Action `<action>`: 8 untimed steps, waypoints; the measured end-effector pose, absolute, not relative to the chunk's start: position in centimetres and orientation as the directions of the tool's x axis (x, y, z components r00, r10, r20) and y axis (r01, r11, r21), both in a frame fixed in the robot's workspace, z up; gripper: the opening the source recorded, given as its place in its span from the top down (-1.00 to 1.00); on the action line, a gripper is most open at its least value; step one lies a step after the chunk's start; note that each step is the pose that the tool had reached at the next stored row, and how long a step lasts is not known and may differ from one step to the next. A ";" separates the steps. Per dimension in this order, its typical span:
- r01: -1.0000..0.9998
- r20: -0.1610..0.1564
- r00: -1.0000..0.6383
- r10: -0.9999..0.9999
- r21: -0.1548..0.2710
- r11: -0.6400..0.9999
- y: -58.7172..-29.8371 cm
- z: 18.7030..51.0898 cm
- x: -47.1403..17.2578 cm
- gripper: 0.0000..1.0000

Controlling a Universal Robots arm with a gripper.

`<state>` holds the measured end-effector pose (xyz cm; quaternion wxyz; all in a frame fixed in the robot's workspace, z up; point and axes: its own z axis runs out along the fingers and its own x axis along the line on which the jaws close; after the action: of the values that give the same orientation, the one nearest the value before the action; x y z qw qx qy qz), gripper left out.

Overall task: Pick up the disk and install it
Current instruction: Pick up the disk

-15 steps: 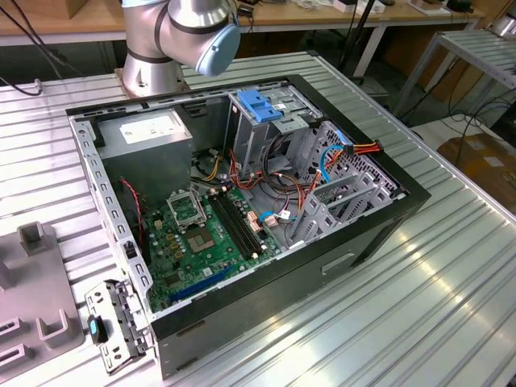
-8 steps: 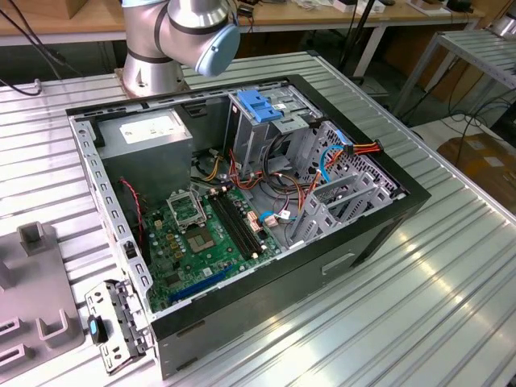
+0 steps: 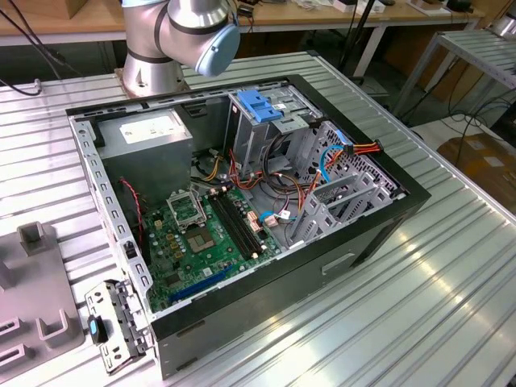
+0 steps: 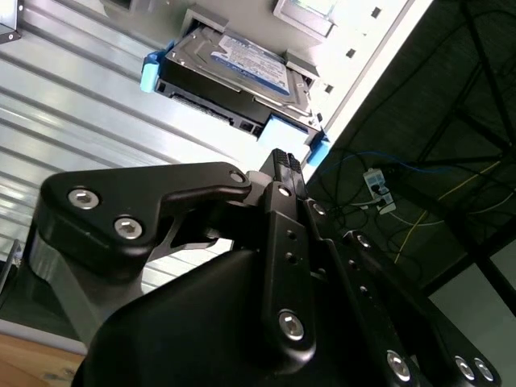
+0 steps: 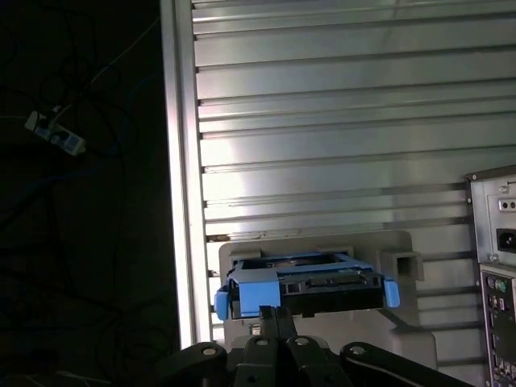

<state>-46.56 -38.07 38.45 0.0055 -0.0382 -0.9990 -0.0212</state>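
The pincer (image 5: 271, 316) is seen narrow in the first wrist view, its pads pressed close together with nothing between them. It is held just beside the blue tab (image 5: 258, 292) at the end of the disk (image 5: 326, 284); whether the tab is touched cannot be told. The disk is seated in a grey holder (image 5: 322, 242) on the ribbed worktop (image 5: 322, 121), and a computer case (image 5: 493, 266) is seen near the disk.

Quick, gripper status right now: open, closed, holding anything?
Gripper: shut, fingers together, nothing seen between them; tips close to the blue rail of the flat silver-grey metal disk lying in its grey holder.
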 end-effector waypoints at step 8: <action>-0.072 0.013 -0.997 -0.073 0.042 0.997 -38.1 38.5 -46.6 0.79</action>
<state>-46.56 -38.07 38.45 0.0071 0.0361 -0.9991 -0.0208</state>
